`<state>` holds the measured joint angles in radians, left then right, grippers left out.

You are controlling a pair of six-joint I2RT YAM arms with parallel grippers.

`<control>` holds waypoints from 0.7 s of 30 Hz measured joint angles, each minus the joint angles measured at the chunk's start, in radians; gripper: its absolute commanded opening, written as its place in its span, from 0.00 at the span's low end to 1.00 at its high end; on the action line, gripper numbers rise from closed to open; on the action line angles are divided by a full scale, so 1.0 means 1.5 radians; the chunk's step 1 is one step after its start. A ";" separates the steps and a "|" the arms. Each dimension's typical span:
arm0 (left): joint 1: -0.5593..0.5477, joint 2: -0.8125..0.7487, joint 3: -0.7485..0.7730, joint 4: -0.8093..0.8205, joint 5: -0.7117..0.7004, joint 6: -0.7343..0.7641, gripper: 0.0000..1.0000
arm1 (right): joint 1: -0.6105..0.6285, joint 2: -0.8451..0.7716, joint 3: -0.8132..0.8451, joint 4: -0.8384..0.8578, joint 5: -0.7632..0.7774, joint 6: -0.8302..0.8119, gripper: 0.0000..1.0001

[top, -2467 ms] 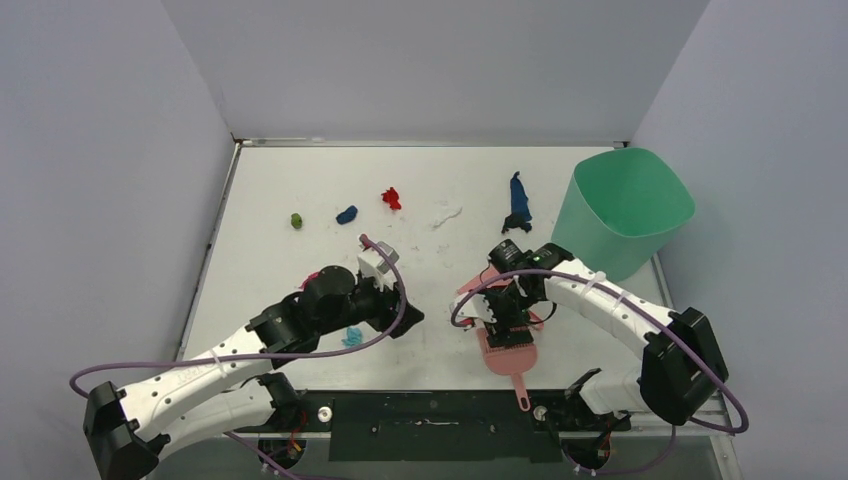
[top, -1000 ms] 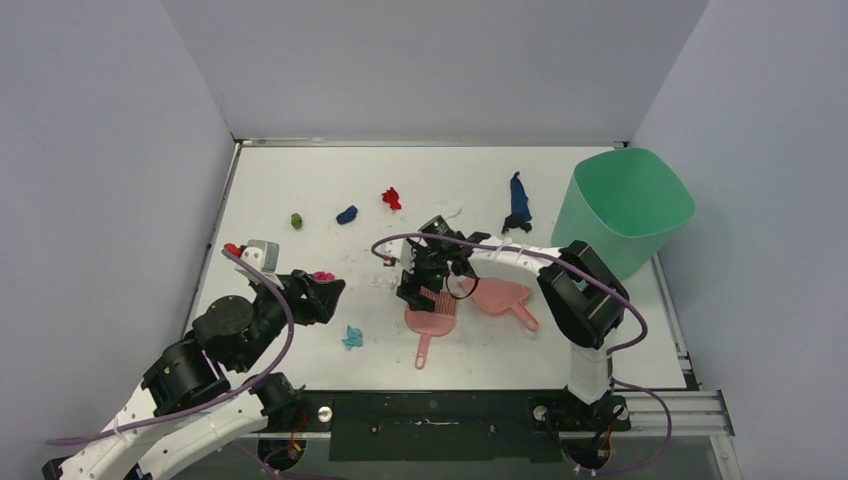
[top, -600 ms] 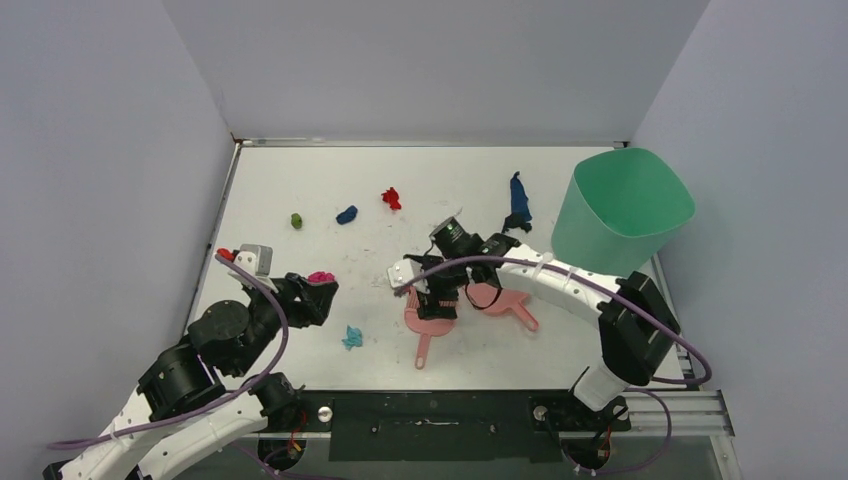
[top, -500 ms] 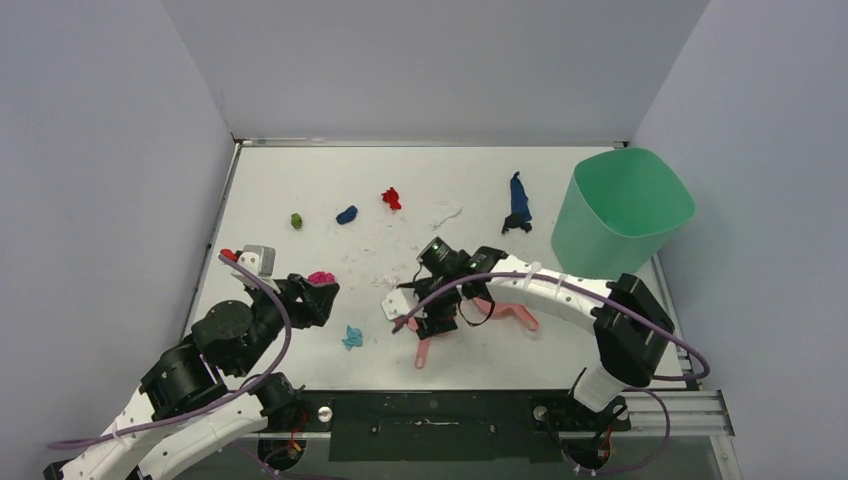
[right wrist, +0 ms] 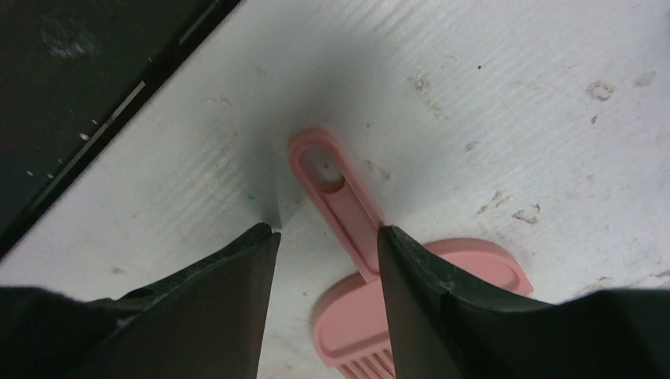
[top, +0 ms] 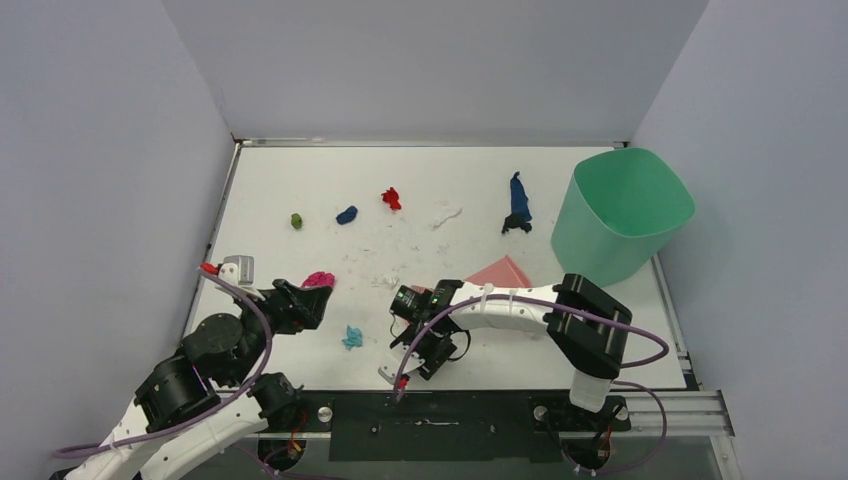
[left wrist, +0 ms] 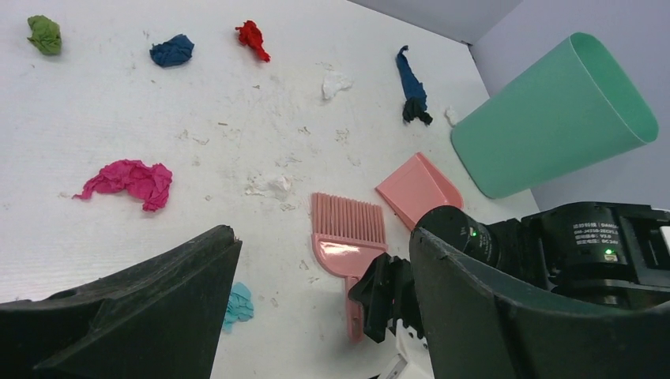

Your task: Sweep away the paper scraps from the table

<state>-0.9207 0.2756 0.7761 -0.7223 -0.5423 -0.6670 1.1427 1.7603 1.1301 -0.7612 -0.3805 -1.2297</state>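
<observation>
Paper scraps lie on the white table (top: 290, 170): green (top: 296, 220), blue (top: 347, 214), red (top: 391, 198), white (top: 446, 213), dark blue (top: 517, 205), magenta (top: 319, 279) and cyan (top: 352, 337). The left wrist view shows the magenta (left wrist: 126, 179) and cyan (left wrist: 237, 304) scraps. My right gripper (top: 415, 355) is open and low over the pink brush (left wrist: 348, 237). In the right wrist view (right wrist: 325, 230) the brush handle (right wrist: 340, 193) runs between its jaws, close to the right one. My left gripper (top: 300, 303) is open and empty beside the magenta scrap.
A pink dustpan (top: 497, 272) lies flat right of the brush, also in the left wrist view (left wrist: 419, 187). A green bin (top: 620, 210) stands at the right edge. Fine white crumbs (left wrist: 272, 185) dot the table's middle. The table's near edge is just in front of the brush handle.
My right gripper has swung back toward the near edge and now sits over the brush handle. The dustpan still lies partly covered. My left arm has drawn back slightly to the left.
</observation>
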 measured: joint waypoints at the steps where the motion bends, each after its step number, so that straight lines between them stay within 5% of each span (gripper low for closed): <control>1: 0.000 -0.004 -0.001 -0.003 -0.003 -0.004 0.78 | 0.004 0.010 0.003 -0.001 0.005 -0.006 0.50; 11: 0.000 -0.058 -0.021 -0.016 -0.023 -0.009 0.78 | 0.032 0.050 0.043 -0.010 0.042 -0.045 0.46; 21: 0.000 -0.064 -0.040 -0.023 -0.030 -0.010 0.78 | 0.033 0.073 0.070 -0.026 0.058 -0.034 0.16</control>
<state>-0.9211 0.1795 0.7155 -0.7563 -0.5877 -0.6815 1.1919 1.8702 1.2358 -0.8009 -0.2939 -1.2800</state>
